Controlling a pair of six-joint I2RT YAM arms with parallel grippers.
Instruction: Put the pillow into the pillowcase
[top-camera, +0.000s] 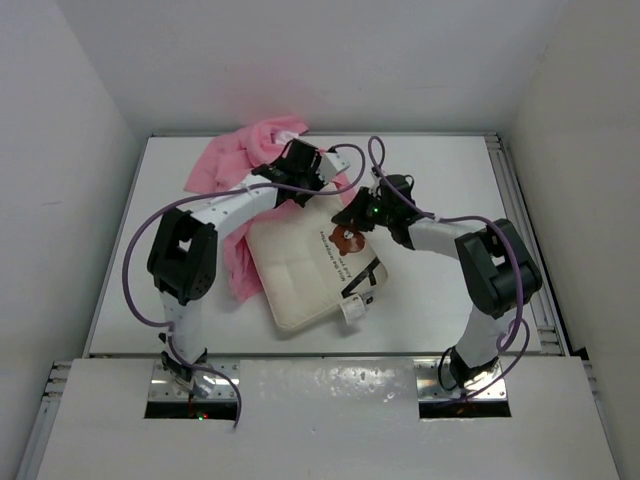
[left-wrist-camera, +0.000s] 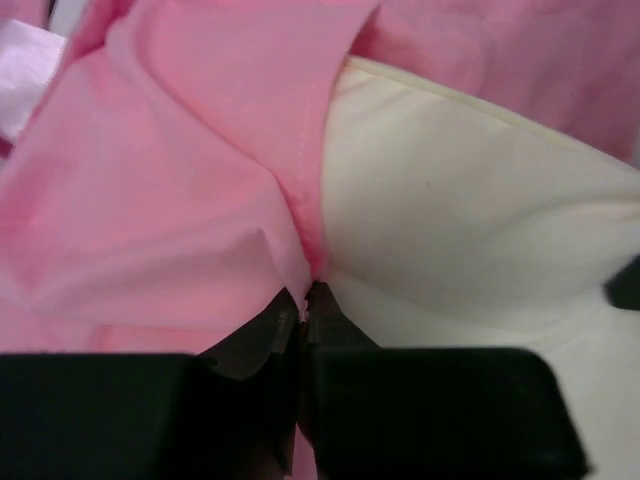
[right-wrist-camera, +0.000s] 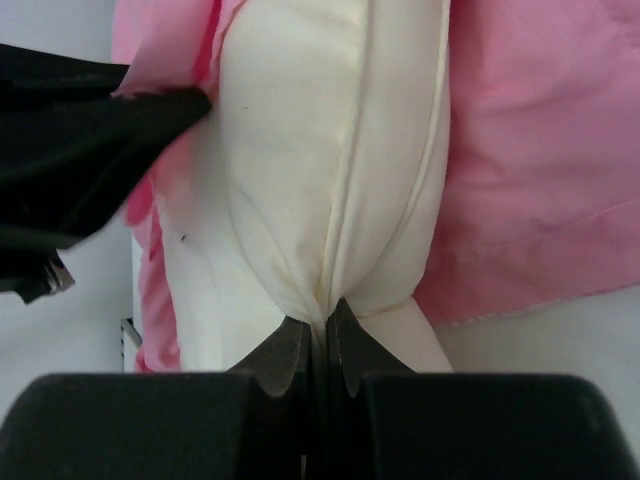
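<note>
Pink satin, the pillowcase (top-camera: 232, 158), lies bunched at the far left of the table (top-camera: 450, 290), and a further fold of it runs down beside the left arm. We find the pillow (top-camera: 300, 275) flat at mid-table, bear print upward, with the greater part of it bare.

The left gripper (left-wrist-camera: 305, 300) has its jaws pinched together on a hem of the pink cloth, right against the cream cushion's edge. The right gripper (right-wrist-camera: 322, 335) has its jaws clamped on the seamed edge of the pillow, with pink cloth lying on both sides of it.

We judge the insertion barely begun. The far end of the pillow sits at the mouth of the case, or just inside it. No view shows us how far the cloth laps over it. The case must be drawn along the full length of the cushion, or the cushion pushed in, until the print and the white tag (top-camera: 352, 310) at the near corner are covered.
</note>
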